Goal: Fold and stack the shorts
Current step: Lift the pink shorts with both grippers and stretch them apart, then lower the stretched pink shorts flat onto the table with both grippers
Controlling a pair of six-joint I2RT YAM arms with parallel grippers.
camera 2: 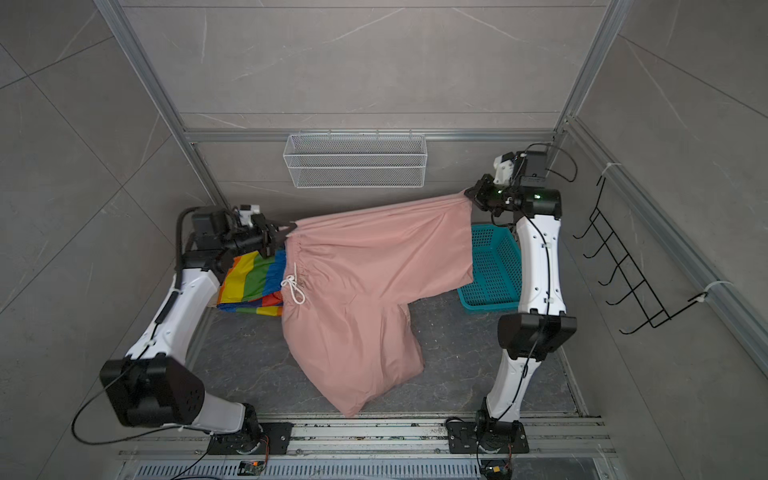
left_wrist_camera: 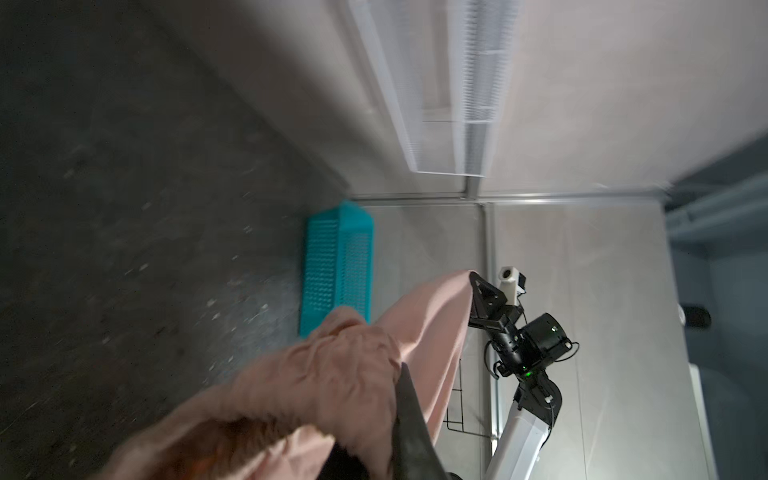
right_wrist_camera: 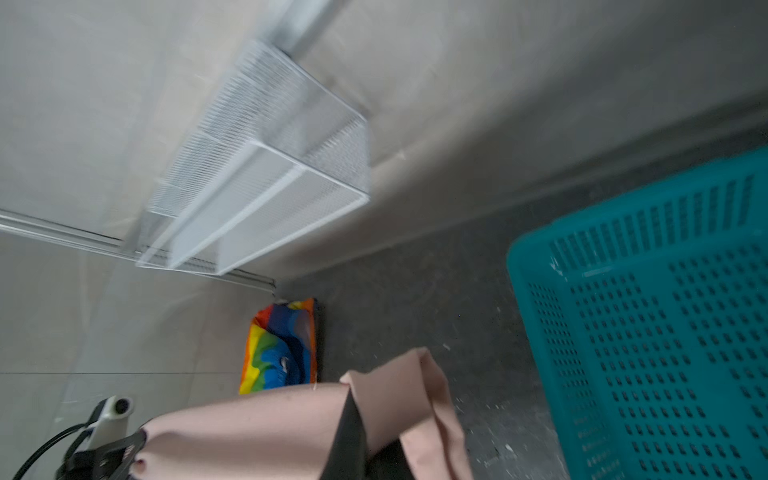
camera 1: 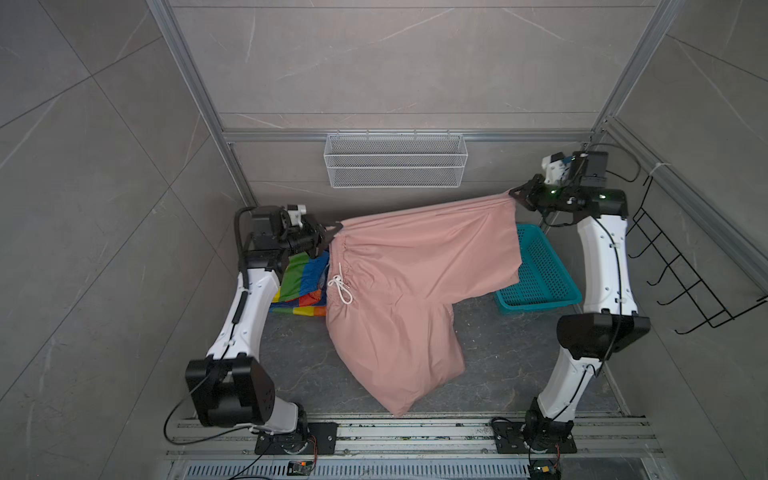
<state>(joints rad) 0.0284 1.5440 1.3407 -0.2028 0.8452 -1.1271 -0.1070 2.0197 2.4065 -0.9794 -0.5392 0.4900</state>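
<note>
Both top views look steeply down over the whole counter (camera 1: pixel 299 357). Your wrist cameras sit close to the pink shorts (left_wrist_camera: pixel 324 374), facing each other; both catch the teal basket (right_wrist_camera: pixel 623 212).

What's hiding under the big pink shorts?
The rainbow-striped shorts peek out at one side and the teal basket at the other; the pink shorts cover part of each. Anything else beneath is hidden.

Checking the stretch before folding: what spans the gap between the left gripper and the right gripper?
The dusty pink fabric shorts, pinched by left gripper and right gripper, span it, in both top views.
</note>
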